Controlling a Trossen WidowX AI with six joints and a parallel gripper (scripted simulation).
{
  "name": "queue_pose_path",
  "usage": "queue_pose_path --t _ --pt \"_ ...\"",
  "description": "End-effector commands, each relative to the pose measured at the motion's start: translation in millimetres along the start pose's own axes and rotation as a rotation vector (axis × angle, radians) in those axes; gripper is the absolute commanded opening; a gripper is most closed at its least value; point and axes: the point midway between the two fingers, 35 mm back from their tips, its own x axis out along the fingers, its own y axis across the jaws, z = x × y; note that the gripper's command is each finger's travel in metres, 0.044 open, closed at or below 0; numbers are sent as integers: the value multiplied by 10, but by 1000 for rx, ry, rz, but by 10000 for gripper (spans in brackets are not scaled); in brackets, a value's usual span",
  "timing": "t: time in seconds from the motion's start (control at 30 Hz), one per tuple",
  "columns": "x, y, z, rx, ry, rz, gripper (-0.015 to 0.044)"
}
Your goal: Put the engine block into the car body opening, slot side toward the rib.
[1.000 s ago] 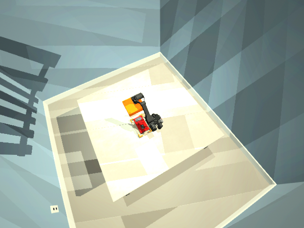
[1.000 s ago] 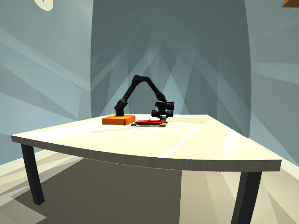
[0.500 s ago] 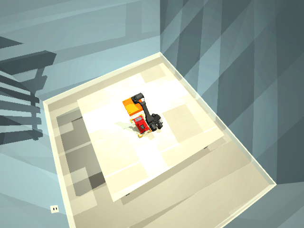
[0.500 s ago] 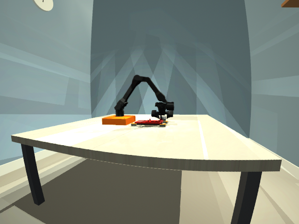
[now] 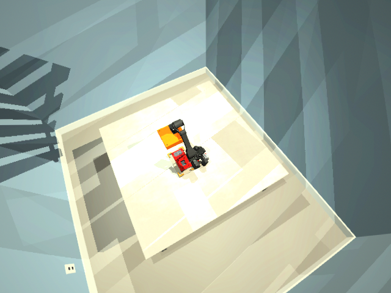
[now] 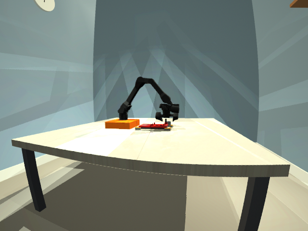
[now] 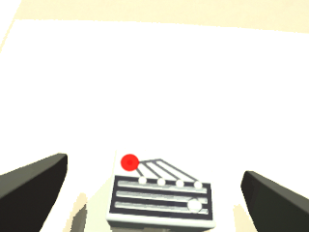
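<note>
The engine block (image 7: 160, 198) is grey with a black ribbed top and a red dot. It shows low in the wrist view, below and between the fingers; a small grey piece of it (image 6: 169, 122) shows in the exterior view. My gripper (image 5: 200, 163) (image 6: 167, 120) (image 7: 157, 170) is wide open and empty, with a gap on each side of the block. The red car body (image 5: 176, 158) (image 6: 152, 125) lies beside and below the gripper. No red shows around the block in the wrist view, so its fit in the opening, its depth and the rib cannot be told.
An orange box (image 5: 167, 138) (image 6: 118, 124) stands beside the car body, at the arm's base. Yellowish corner pieces (image 5: 181, 174) (image 6: 138, 128) surround the car body. A thin dark upright part (image 6: 165, 121) rises at the car body's end, close under the gripper.
</note>
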Motion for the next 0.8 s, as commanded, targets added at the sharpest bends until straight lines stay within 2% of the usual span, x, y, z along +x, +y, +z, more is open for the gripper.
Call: queue_pose_path --t 0.0,0.13,0.77 --pt "-174 -18 20 -8 5 -7 440" --pt "-284 -18 29 -8 6 -7 440" --pt "-248 -25 20 -4 3 -12 440"
